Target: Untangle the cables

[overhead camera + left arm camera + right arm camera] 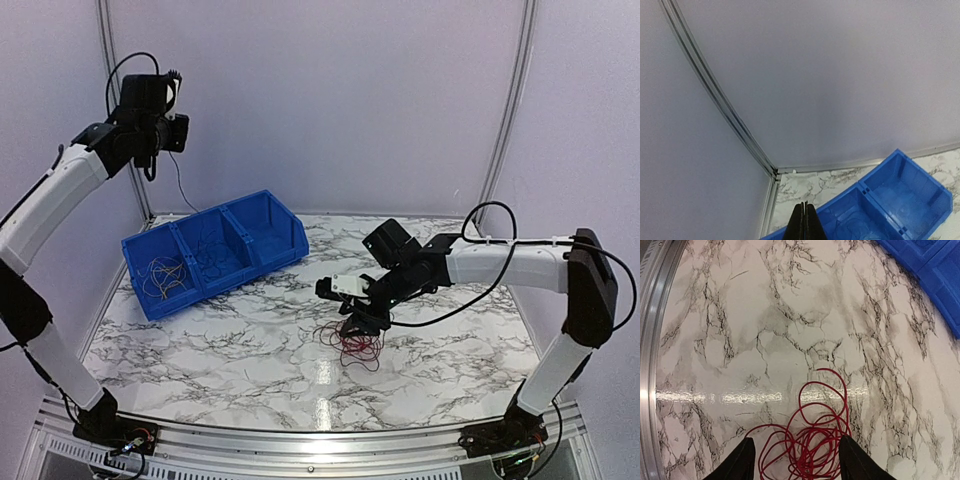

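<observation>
Marbled table (250, 330), pale walls. Left pincer (803, 207) stood high over the far-left corner, shut tight; whether it pinched a strand could not be told. Blue bin (235, 275) near the left edge held whitish-yellow cables (160, 272) in its left compartment and dark cables (208, 252) in the middle one. Red cable (810, 452) lay looped at mid-table, outside the bin. Right pincer (795, 440) hovered astride it, partly open, holding nothing. Judged mostly done; the red one remained.

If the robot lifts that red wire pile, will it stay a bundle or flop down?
Probably floppy: the red wire is very thin and lies in loose, uneven loops, so it would likely droop. It looks light, so a nudge might slide the pile across the glossy marble table. The loops overlap, so they'd probably lift together.
</observation>
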